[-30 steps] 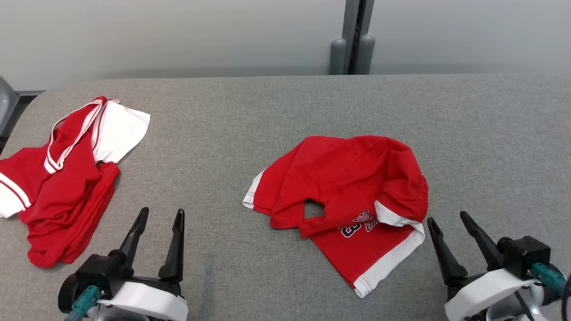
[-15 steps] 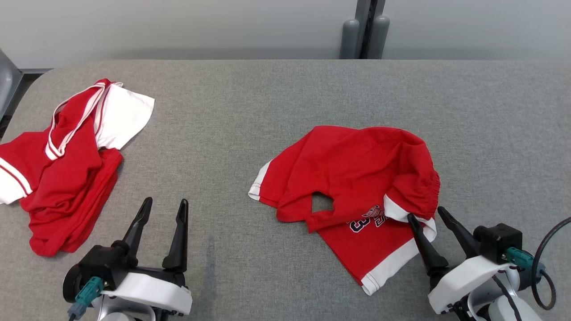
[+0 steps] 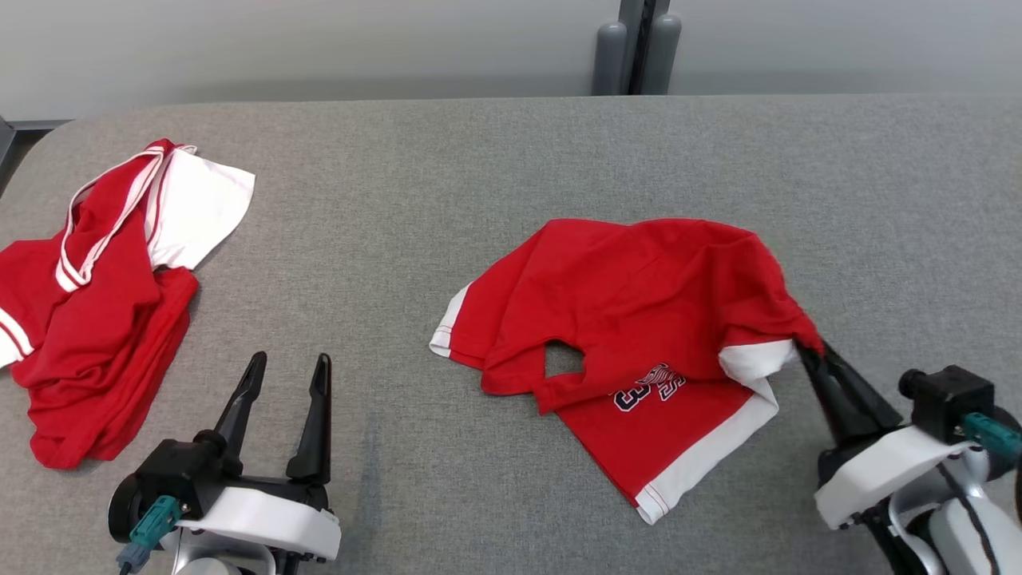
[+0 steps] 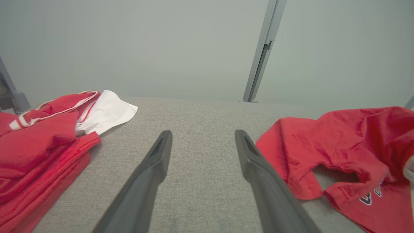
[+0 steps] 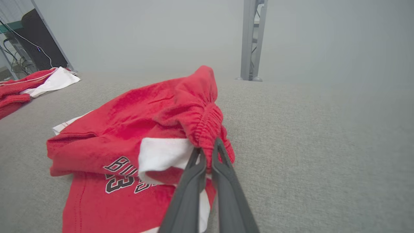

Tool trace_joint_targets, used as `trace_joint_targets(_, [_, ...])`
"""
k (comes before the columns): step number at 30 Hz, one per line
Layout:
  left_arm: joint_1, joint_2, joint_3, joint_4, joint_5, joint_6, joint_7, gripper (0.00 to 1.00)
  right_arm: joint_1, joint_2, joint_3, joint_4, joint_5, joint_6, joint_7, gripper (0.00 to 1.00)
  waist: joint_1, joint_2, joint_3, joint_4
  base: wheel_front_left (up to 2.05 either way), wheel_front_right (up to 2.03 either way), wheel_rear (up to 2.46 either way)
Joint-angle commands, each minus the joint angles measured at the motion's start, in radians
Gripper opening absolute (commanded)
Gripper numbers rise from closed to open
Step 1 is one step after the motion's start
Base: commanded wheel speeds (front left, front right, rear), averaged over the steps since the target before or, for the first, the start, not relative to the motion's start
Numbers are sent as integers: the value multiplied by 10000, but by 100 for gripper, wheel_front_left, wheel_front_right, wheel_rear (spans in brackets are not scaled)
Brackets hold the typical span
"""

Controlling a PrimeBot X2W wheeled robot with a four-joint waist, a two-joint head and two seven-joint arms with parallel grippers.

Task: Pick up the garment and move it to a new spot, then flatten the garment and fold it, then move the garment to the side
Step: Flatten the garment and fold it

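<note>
Head view: gathered edge of red garment tight inside right hand.

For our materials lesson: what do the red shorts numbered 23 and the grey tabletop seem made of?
Shorts: soft matte knit, probably cotton; it creases and the waistband gathers. Tabletop: grey woven cloth cover, matte; a flecked weave shows.

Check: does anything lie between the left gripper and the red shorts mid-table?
Nothing visible does. Bare grey table separates the open left gripper from the red shorts; the other red-and-white garment lies to its left, off that path.
</note>
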Motion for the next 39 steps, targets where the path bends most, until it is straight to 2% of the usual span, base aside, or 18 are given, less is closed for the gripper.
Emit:
trace_joint_targets(1, [-220,78,65,-47,-3,-32,-55,100,87,-309,-295,-172,-136,-2,115,0,0,-1,119,-93,0,0,0])
trace_joint_targets(9, [-350,137,111,-125,47,-56,-62,100,256,-965,-1270,-284,-446,-2,391,0,0,-1,497,-282,0,0,0])
trace_joint_targets(16, [-526,191,107,-199,109,-86,-65,100,30,-952,-1999,-24,-782,-2,41,0,0,-1,953,-383,0,0,0])
trace_joint_targets(29, [-813,259,-46,-71,78,-143,-39,100,-286,-244,-770,1905,35,-2,-673,0,0,-1,1204,-490,0,0,0])
trace_joint_targets(30, [-795,264,-64,-57,76,-137,-31,100,-292,-213,-752,1984,137,-2,-738,6,0,-1,1163,-506,0,0,0])
trace_joint_targets(31, [-779,272,-80,-41,76,-134,-27,100,-293,-215,-736,2026,172,-2,-798,42,0,-1,1114,-519,0,0,0])
trace_joint_targets(32, [-759,279,-89,-34,72,-131,-16,100,-282,-208,-745,2012,249,-2,-877,99,0,-1,1060,-532,0,0,0])
trace_joint_targets(39, [-465,297,-134,36,29,-58,-8,100,226,-201,-1019,1404,191,-2,-1104,100,0,-1,525,-590,0,0,0])
